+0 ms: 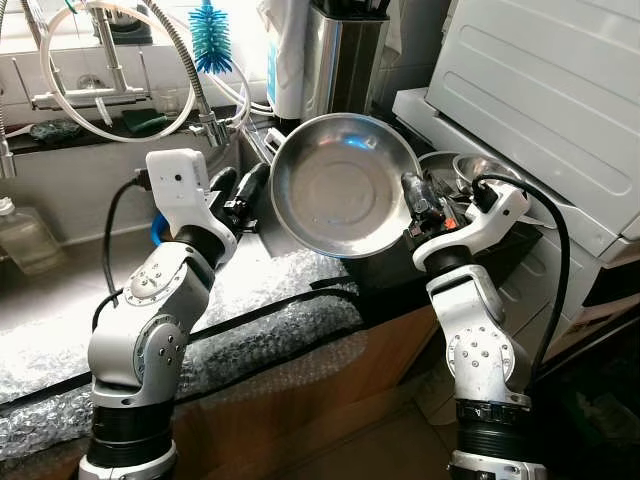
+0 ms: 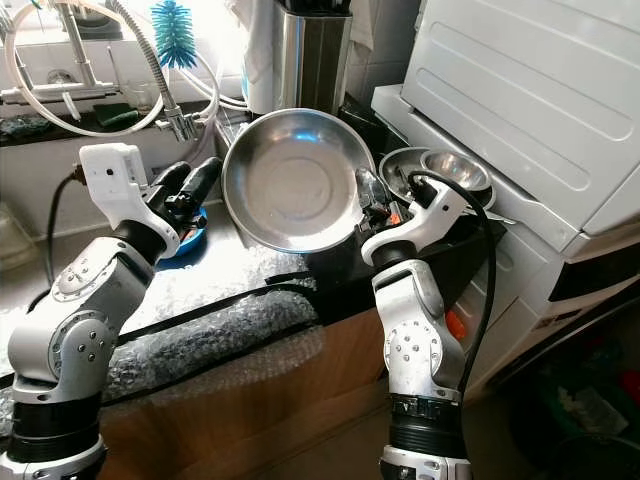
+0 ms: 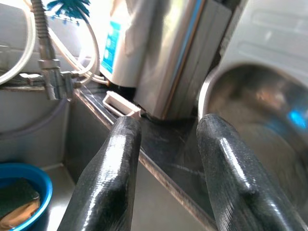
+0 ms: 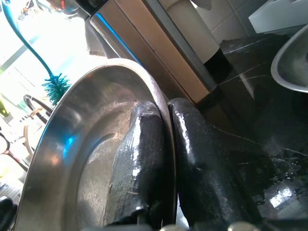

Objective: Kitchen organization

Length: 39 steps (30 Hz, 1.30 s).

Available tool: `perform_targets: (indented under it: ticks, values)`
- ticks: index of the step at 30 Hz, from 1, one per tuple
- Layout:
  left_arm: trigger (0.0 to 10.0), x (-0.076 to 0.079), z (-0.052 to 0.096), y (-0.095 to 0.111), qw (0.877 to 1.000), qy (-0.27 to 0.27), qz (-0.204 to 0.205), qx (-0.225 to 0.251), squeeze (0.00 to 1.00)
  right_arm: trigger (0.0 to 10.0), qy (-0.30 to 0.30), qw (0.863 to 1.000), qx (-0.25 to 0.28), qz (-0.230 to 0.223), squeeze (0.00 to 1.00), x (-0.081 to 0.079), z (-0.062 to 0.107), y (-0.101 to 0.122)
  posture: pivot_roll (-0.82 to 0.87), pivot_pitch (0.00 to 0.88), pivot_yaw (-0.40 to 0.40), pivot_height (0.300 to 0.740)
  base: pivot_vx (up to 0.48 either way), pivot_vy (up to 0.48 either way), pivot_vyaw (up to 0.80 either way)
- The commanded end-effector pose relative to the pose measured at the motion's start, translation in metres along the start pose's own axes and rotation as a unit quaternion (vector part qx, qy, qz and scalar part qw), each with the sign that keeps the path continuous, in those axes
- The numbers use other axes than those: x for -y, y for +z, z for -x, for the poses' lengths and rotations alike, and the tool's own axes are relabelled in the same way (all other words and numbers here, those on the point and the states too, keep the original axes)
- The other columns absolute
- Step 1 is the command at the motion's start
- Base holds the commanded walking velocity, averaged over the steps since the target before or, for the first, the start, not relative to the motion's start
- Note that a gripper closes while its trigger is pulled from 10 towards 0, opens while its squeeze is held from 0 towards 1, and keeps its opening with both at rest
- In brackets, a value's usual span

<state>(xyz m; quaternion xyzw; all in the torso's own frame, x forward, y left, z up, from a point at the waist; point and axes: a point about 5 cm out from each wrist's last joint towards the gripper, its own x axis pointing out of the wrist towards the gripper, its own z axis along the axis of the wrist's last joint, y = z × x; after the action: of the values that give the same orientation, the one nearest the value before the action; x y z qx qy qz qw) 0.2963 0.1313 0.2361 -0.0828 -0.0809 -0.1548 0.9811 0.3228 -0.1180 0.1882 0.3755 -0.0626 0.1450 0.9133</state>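
A large round steel plate (image 1: 340,185) is held tilted on edge above the dark counter (image 1: 395,275), its hollow side facing me. My right gripper (image 1: 413,203) is shut on the plate's right rim; in the right wrist view one finger (image 4: 139,163) lies inside the plate (image 4: 82,159) and the other behind it. My left gripper (image 1: 240,190) is open, just left of the plate and apart from it, over the sink edge. Its two black fingers (image 3: 106,183) have nothing between them.
Steel bowls (image 2: 440,170) sit on the counter behind my right arm, beside a white appliance (image 1: 540,90). A tall steel container (image 1: 340,55), a blue brush (image 1: 210,35) and a tap with hoses (image 1: 100,75) stand at the back. A blue bowl (image 3: 19,192) lies in the sink. Bubble wrap (image 1: 270,310) covers the counter's front.
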Motion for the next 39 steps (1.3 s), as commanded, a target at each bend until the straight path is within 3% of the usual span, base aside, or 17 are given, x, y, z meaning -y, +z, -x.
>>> perform_targets:
  ticks: [1,11,17,32,36,38,39]
  values:
    - [10.0,0.010,0.002,0.003,1.000,-0.018,-0.021,0.008,0.00,10.0,0.008,1.000,0.006,-0.008,0.00,-0.003,0.000,-0.001,0.01,0.000,-0.120,0.740,0.000,0.000,0.00]
    - [10.0,0.018,0.003,0.000,0.999,-0.044,-0.030,0.004,0.00,10.0,0.006,1.000,0.010,-0.007,0.00,-0.003,-0.001,0.001,0.01,0.000,-0.119,0.740,0.000,0.000,0.00]
    - [10.0,0.023,0.002,-0.005,0.997,-0.056,-0.060,-0.012,0.00,10.0,0.008,1.000,0.011,-0.009,0.00,-0.003,-0.001,0.000,0.01,0.000,-0.119,0.740,0.000,0.000,0.00]
    - [10.0,0.025,-0.002,-0.012,0.998,-0.026,-0.059,-0.023,0.00,10.0,0.012,1.000,0.013,-0.013,0.00,-0.004,-0.002,0.001,0.01,0.000,-0.119,0.740,0.000,0.000,0.00]
    - [9.0,0.024,-0.002,-0.013,0.998,-0.016,-0.059,-0.026,0.00,10.0,0.013,1.000,0.013,-0.015,0.00,-0.005,-0.002,0.001,0.01,0.000,-0.119,0.740,0.000,0.000,0.00]
    - [7.9,0.024,-0.003,-0.015,0.998,-0.010,-0.060,-0.030,0.00,10.0,0.014,1.000,0.013,-0.016,0.00,-0.005,-0.002,0.001,0.01,0.000,-0.119,0.740,0.000,0.000,0.00]
    - [7.9,0.023,-0.003,-0.015,0.998,-0.009,-0.061,-0.031,0.00,10.0,0.014,1.000,0.013,-0.016,0.00,-0.005,-0.002,0.001,0.01,0.000,-0.119,0.740,0.000,0.000,0.00]
